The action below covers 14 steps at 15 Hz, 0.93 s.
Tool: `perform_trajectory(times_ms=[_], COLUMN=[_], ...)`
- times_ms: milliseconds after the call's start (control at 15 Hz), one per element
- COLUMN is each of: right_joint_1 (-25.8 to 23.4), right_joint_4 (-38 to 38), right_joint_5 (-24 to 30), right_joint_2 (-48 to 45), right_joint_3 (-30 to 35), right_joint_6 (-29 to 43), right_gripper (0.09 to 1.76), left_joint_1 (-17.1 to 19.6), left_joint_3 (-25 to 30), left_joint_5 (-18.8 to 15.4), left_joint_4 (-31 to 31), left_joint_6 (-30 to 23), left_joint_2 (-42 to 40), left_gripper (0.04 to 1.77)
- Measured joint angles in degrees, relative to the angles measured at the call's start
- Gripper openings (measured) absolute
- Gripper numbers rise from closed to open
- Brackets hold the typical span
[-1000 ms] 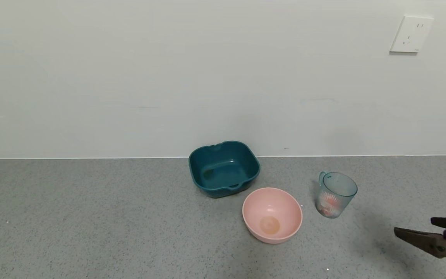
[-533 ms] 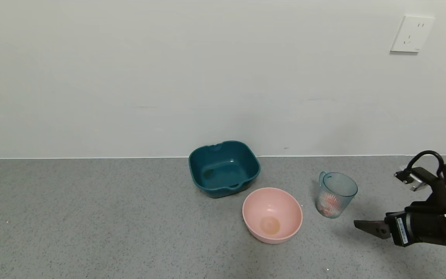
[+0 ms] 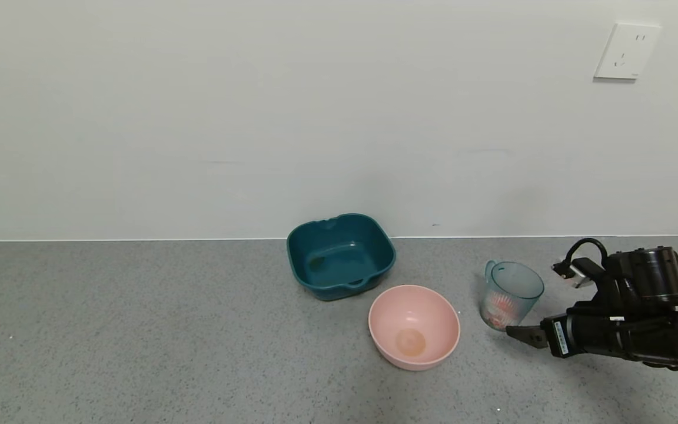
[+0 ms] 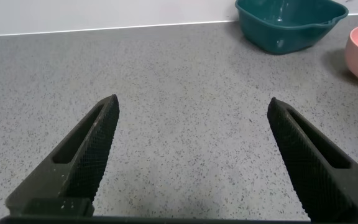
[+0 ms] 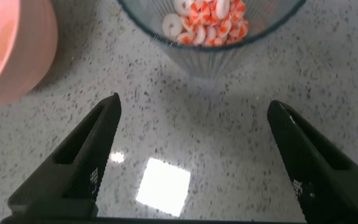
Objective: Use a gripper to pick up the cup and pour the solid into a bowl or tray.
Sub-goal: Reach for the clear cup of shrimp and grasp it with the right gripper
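Grey speckled desk (image 3: 139, 330) runs against a pale wall, a white socket plate (image 3: 626, 52) high above its far right corner. Right arm reaches in low from the right edge; right gripper (image 3: 521, 334) slants steeply down above the surface, its fingers (image 5: 82, 155) spread wide apart, nothing between them. Near fingertip sits just beside the foot of the cup, on its near side; contact cannot be told. Wrist view puts the cup ahead of the gap, not yet inside it. Teal basin (image 3: 340, 256) stands at the far edge, roughly mid-desk, against the wall, holding none of the pieces that I can see. Pink bowl (image 3: 414, 327) sits just in front and to the right of it, rims close but apart. Cup (image 3: 511, 295) stands upright right of the pink bowl, handle turned toward the far left. Solid (image 5: 207, 17), orange-red and white discs, heaped in the cup's bottom. Left gripper (image 4: 191, 155) hovers over bare desk well to the left of the basin, fingers wide apart, empty.
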Motion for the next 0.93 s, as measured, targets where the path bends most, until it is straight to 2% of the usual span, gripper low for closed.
perform_trajectory(times_ms=[333, 933], right_joint_1=[-0.2, -0.7], right_joint_4=[-9.2, -22.9], right_joint_5=[-0.1, -0.3], right_joint_2=[6.7, 13.8], right_joint_3=[-2.0, -1.7], right_joint_6=[0.0, 0.2], right_gripper=[1.71, 1.71], left_joint_1=[0.0, 0.0], left_joint_3=[0.0, 0.0], left_joint_5=[0.0, 0.0], left_joint_4=[0.0, 0.0], left_joint_6=[0.0, 0.0], left_joint_2=[0.0, 0.0], left_gripper=[1.72, 1.72])
